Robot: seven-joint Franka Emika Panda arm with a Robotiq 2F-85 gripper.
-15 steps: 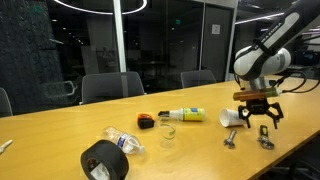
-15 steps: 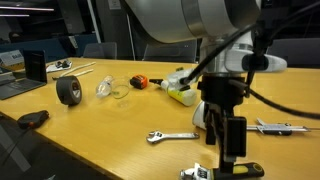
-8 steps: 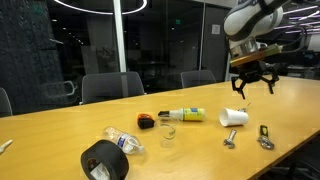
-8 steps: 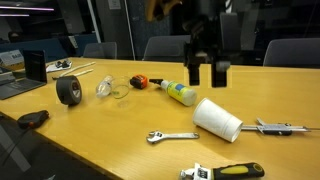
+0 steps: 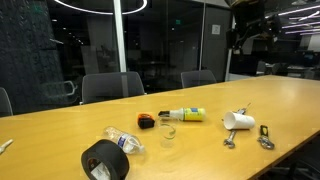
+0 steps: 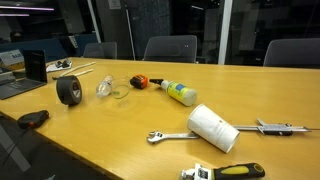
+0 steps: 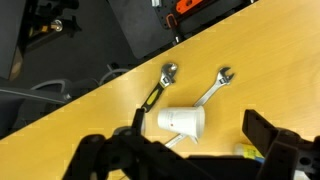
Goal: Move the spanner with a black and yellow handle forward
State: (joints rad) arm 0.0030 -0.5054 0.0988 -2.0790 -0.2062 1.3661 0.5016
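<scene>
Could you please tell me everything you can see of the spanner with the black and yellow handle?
The spanner is a short hand tool with a grey metal head and a black handle with yellow along it. It lies flat on the wooden table, head toward the table's edge in the wrist view. It is close to the tipped white cup but apart from it. Only the table touches it; the open gripper hangs above.

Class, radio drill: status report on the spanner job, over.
Gripper open, empty, high above. Spanner lying flat, ungripped. White cup on its side nearby.
</scene>
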